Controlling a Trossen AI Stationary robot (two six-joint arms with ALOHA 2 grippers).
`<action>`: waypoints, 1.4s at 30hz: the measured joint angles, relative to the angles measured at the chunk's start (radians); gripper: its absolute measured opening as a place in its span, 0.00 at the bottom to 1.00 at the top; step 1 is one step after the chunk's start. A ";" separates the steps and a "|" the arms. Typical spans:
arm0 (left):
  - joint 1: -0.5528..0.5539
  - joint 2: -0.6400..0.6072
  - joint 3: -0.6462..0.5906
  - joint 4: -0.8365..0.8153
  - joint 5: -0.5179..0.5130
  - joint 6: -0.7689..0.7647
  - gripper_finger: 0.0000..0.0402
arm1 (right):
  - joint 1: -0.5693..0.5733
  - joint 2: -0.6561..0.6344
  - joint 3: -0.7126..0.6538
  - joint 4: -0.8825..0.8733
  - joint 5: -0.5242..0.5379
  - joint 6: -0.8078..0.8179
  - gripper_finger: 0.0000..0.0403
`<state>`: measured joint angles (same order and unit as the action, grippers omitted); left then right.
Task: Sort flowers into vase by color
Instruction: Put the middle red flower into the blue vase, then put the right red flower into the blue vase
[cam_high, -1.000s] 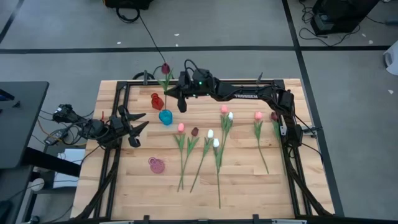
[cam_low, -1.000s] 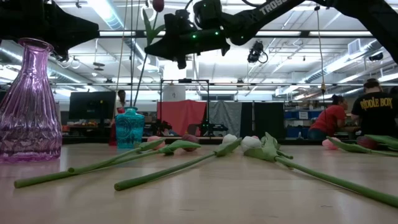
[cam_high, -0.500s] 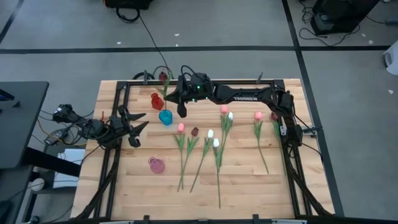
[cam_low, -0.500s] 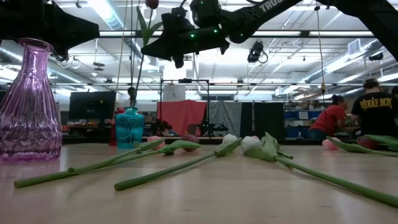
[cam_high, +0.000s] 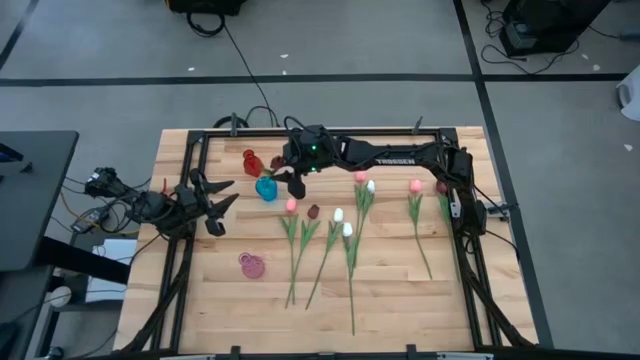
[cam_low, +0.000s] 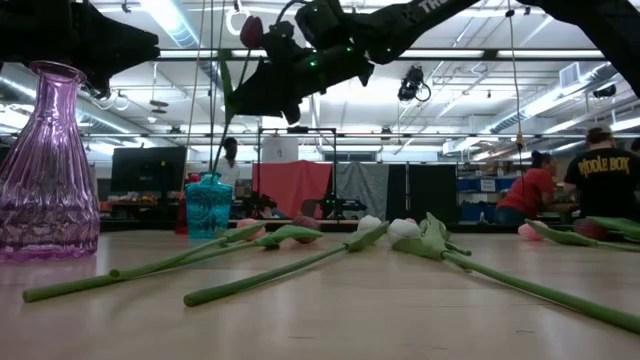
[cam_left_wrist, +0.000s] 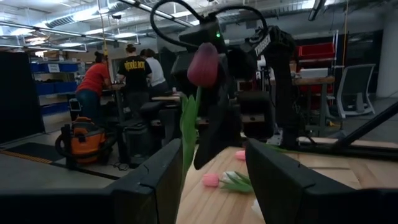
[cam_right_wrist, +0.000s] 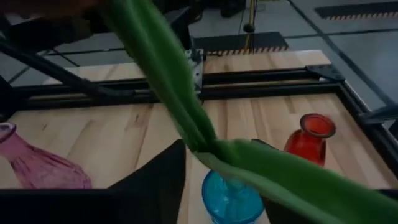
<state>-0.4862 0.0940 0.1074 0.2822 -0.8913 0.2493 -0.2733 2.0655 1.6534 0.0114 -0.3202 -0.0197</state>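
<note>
So at this point the right gripper (cam_high: 290, 180) was hanging right above the blue vase (cam_high: 266, 188), with a maroon tulip (cam_low: 251, 30) standing nearly upright next to it, and the stem ran down toward the vase mouth in the low view, so I'd guess the idea was to drop it in stem-first. The right wrist view showed the green stem and leaf (cam_right_wrist: 186, 118) crossing between the dark fingers (cam_right_wrist: 155, 186), directly over the blue vase opening, with the red vase (cam_right_wrist: 310, 138) just beside it. Honestly I couldn't tell whether those jaws were pinching the stem or had let go of it. Blue for a maroon flower seemed odd with a red vase right there, but that's just my read. The left gripper (cam_high: 222, 196) was parked at the left side of the table, jaws spread and holding nothing, looking toward the action. The pink vase (cam_high: 252, 265) sat left of the middle of the table, well apart from the other two. The rest of the flowers (cam_high: 330, 240), pink, white and maroon, were lying flat across the middle and right of the table (cam_high: 400, 300), waiting to be sorted.
</note>
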 joint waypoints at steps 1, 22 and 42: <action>0.000 0.000 0.000 0.002 0.000 0.000 0.45 | 0.000 0.000 0.010 -0.021 0.009 -0.005 0.51; 0.000 0.000 0.000 0.005 0.001 0.005 0.45 | 0.068 -0.060 0.393 -0.706 0.145 -0.142 0.78; 0.000 0.001 0.000 -0.015 0.001 -0.048 0.45 | 0.204 -0.438 -0.082 -1.357 0.560 0.558 0.69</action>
<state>-0.4862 0.0952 0.1074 0.2675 -0.8902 0.2014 -0.0693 1.6273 1.5719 -1.3456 0.2401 0.5380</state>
